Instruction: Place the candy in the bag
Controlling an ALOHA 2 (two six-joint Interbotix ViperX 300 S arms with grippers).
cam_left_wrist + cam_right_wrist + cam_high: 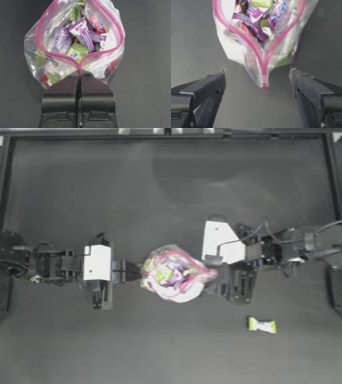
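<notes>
From above we look straight down on the dark table [167, 188], far enough off to take in both arms, one entering from each side. From the left wrist we look along the left gripper [79, 75], very close to the bag [76, 37], which fills most of that view. From the right wrist we face the same bag along the right gripper [258, 80], equally near, from the opposite end. All three views share the bag and the table around it.
</notes>
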